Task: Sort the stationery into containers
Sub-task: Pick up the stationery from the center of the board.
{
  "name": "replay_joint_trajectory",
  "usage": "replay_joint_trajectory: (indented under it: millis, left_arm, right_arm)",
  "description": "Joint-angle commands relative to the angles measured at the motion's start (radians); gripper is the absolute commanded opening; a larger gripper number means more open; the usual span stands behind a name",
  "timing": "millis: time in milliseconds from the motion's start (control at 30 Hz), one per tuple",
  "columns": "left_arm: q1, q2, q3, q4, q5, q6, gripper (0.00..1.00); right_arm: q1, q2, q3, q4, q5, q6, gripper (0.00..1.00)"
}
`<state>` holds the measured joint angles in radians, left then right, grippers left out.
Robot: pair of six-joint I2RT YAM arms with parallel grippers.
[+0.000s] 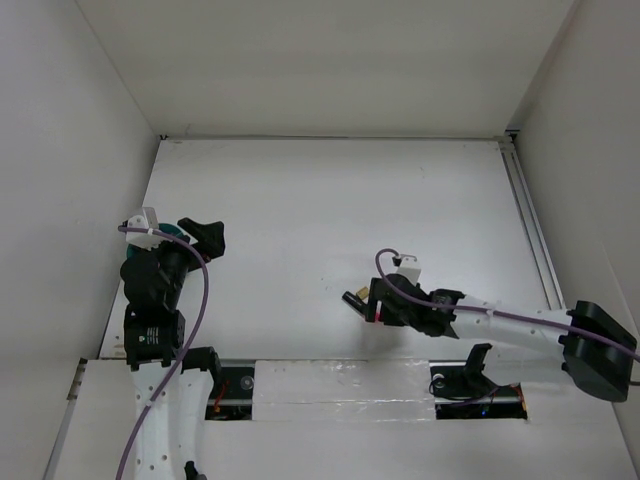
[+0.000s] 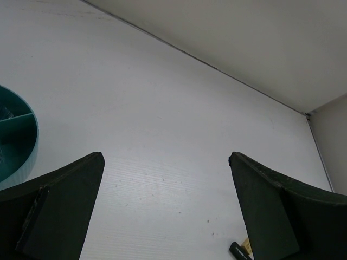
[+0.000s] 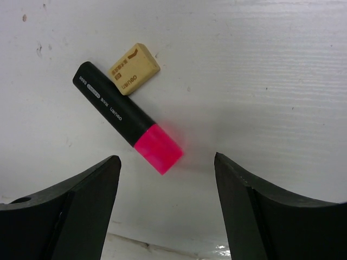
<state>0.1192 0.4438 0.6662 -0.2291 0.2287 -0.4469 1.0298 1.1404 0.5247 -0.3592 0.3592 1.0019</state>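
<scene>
A black marker with a pink end (image 3: 127,116) lies flat on the white table, slanting away to the upper left. A tan eraser (image 3: 134,69) rests beside its black end. My right gripper (image 3: 165,158) hovers open just short of the pink end, with nothing between its fingers. From above, that gripper (image 1: 365,300) is near the table's front edge, the marker (image 1: 352,296) poking out at its left. The round teal container (image 2: 19,143) with inner dividers sits at the left. My left gripper (image 2: 166,157) is wide open and empty beside it. The marker tip (image 2: 238,251) shows far off.
White walls close in the table (image 1: 330,200) on the left, back and right. A metal rail (image 1: 530,220) runs along the right side. The arm bases and cables sit along the near edge. In the top view the left arm mostly covers the teal container (image 1: 180,230).
</scene>
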Motion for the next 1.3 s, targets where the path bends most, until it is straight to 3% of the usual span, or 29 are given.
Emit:
replay_joint_trajectory:
  millis: [0,167,400,633,867,1133,1200,1267]
  left_arm:
    - [-0.004,-0.002,0.027,0.04,0.014,0.008,1.0]
    - [-0.004,-0.002,0.018,0.04,0.014,0.008,1.0]
    - [-0.004,-0.002,0.018,0.04,0.023,0.008,1.0]
    - [-0.004,-0.002,0.018,0.05,0.023,0.008,1.0]
    - [-0.004,0.007,0.018,0.05,0.023,0.008,1.0]
    - [-0.004,0.007,0.027,0.017,-0.058,0.008,1.0]
    - [-0.004,0.007,0.027,0.017,-0.069,-0.001,1.0]
    - [-0.004,0.007,0.027,0.008,-0.083,-0.001,1.0]
  right_arm:
    - [0.01,0.05,0.058,0.019,0.04,-0.069,0.76]
    - [0.01,0.172,0.104,0.083,-0.063,-0.193,0.76]
    - [0.01,0.22,0.115,0.101,-0.106,-0.226,0.74]
    - [0.01,0.22,0.115,0.062,-0.117,-0.204,0.57]
    - [0.032,0.234,0.115,0.016,-0.117,-0.194,0.54]
    - [0.062,0.343,0.158,0.005,-0.137,-0.194,0.33]
    - [0.072,0.378,0.17,-0.004,-0.137,-0.203,0.23]
    - [0.081,0.397,0.181,-0.015,-0.137,-0.203,0.05]
